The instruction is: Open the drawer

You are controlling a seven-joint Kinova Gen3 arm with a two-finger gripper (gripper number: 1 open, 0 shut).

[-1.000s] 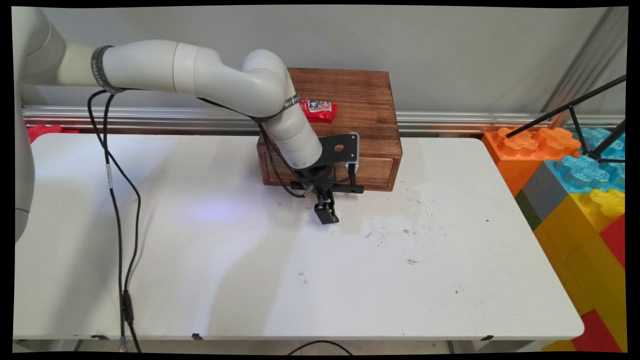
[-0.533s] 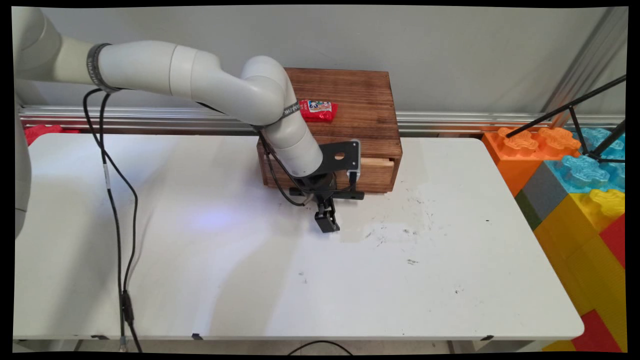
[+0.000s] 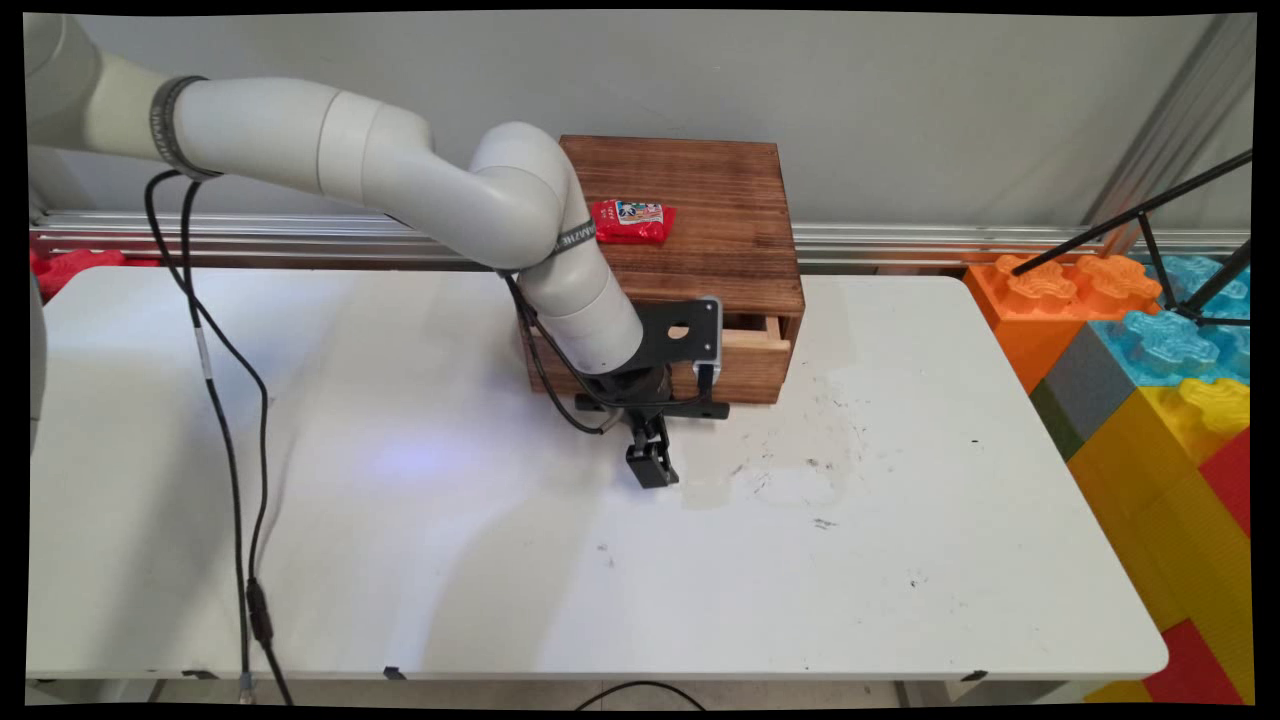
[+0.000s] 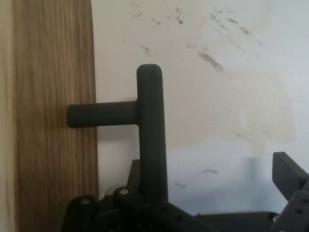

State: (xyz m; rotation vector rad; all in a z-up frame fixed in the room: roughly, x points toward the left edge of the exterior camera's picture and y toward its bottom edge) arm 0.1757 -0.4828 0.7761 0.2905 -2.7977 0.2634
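Note:
A dark wooden box [image 3: 700, 190] stands at the back of the white table [image 3: 500, 560], with a red snack packet [image 3: 630, 220] lying on its top. Its drawer [image 3: 752, 370] is pulled partly out, and pale inner wood shows at the right. In the hand view the drawer front [image 4: 53, 121] fills the left side and its black T-shaped handle [image 4: 149, 111] sticks out from it. My gripper [image 3: 652, 465] [image 4: 212, 169] is open. One of its fingers sits tucked behind the handle's bar, on the drawer side; the other finger [image 4: 289, 174] stands far off to the right, touching nothing.
Big coloured toy bricks [image 3: 1150, 380] are stacked off the table's right end, with a black tripod leg [image 3: 1140, 215] above them. Black cables [image 3: 235, 420] hang from the arm at the left. Dark scuff marks [image 3: 800, 460] spot the tabletop in front of the box.
The drawer has slid out toward the near side of the table. The gripper has moved the same way with the handle, from close under the box to further forward.

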